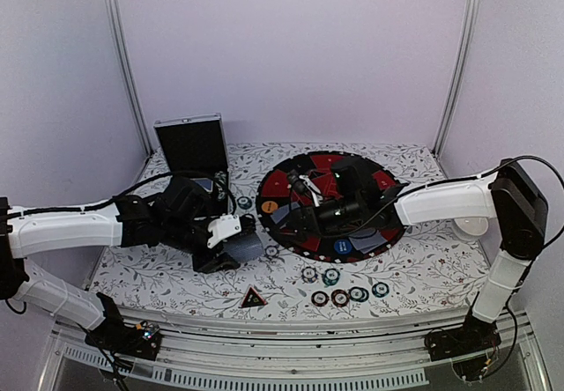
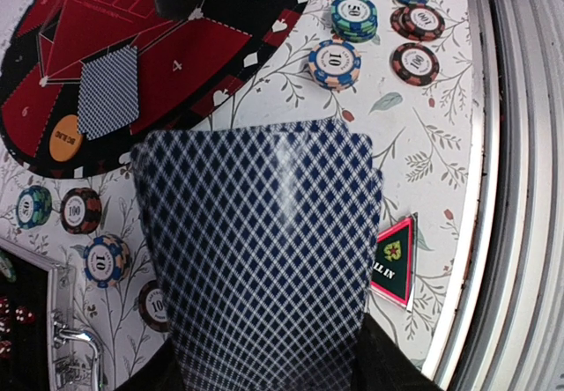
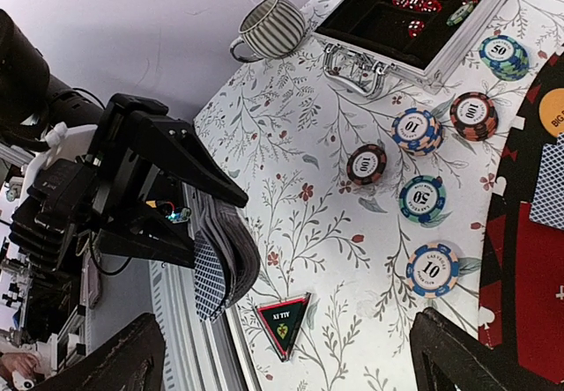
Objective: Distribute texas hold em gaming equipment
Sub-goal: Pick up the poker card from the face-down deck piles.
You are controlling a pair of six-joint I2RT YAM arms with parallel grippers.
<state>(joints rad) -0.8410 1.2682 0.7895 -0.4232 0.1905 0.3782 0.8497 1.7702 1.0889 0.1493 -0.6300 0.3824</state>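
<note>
Two buttons (image 1: 269,206) sit on the mat (image 2: 194,56), one triangle (image 1: 254,298) off it; left gripper (image 1: 233,246) clamps a card stack (image 2: 264,250), right gripper (image 1: 298,204) gapes.

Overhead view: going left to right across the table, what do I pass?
black case → red-black triangle → cluster of poker chips near the front edge. Left out: the round mat and the deck of cards, which overlap these in left-right position.

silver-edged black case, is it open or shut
Open: the silver-edged black case shows its black compartments and small red dice inside, and from above its lid stands upright.
</note>
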